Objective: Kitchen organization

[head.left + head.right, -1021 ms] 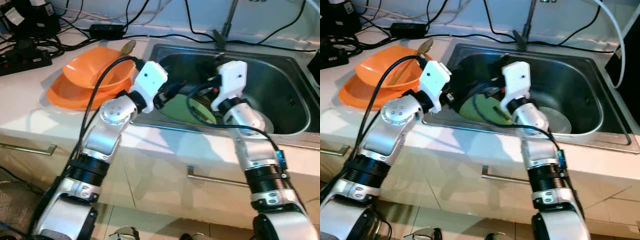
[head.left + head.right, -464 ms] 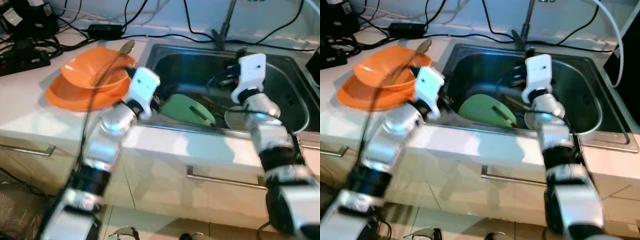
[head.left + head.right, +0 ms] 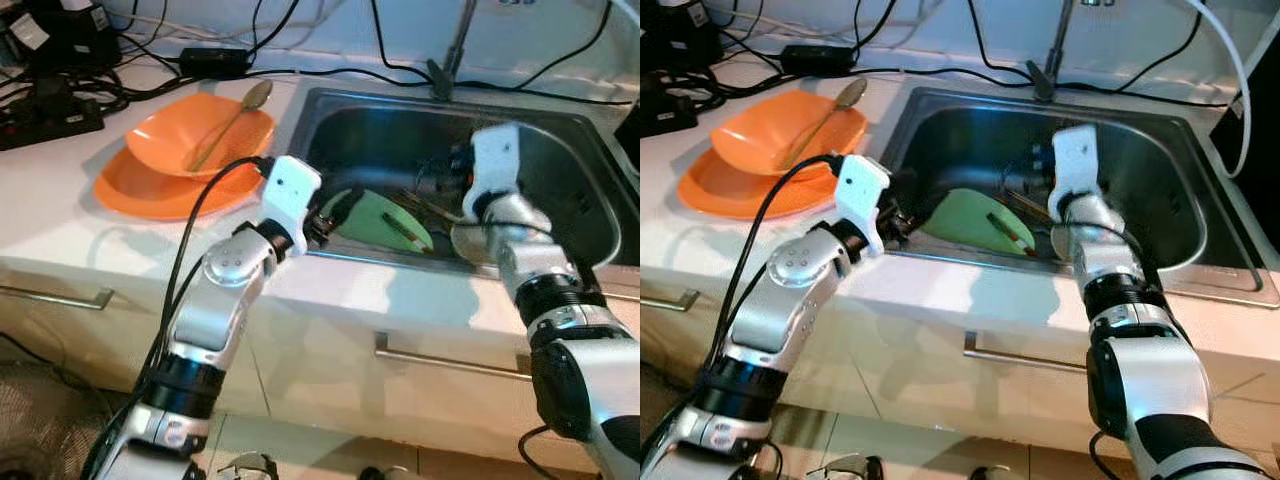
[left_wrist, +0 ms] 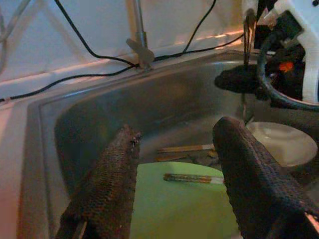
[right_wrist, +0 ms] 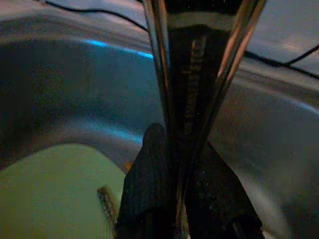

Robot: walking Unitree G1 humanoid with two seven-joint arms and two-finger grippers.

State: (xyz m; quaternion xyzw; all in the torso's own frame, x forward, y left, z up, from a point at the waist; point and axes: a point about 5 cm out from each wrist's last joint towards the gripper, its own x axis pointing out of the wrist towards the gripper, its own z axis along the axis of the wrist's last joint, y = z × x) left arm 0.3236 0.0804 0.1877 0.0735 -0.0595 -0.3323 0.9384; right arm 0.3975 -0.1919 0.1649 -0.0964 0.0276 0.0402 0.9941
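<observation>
A green plate [image 3: 385, 215] leans in the steel sink [image 3: 570, 150], with chopsticks [image 4: 192, 178] lying on it. My left gripper [image 3: 335, 210] hovers at the sink's left rim just above the plate; it is open [image 4: 177, 128] with nothing between its fingers. My right gripper [image 3: 432, 185] is inside the sink beyond the plate's far edge. Its fingers [image 5: 144, 189] are shut on a shiny metal utensil [image 5: 194, 74] that stands upright [image 4: 246, 50]. A white plate [image 3: 478, 240] lies flat in the sink under the right forearm.
On the counter to the left, an orange bowl [image 3: 190, 135] holding a spoon [image 3: 235, 115] sits on an orange plate [image 3: 140, 190]. A power strip [image 3: 50, 115] and cables lie behind. The faucet [image 3: 450, 50] rises at the sink's back. Drawer handles [image 3: 440, 360] are below.
The right gripper has left the spot above the green plate. The left one dipped slightly at the sink's left rim. The right one swung right, then came down beyond the plate.
</observation>
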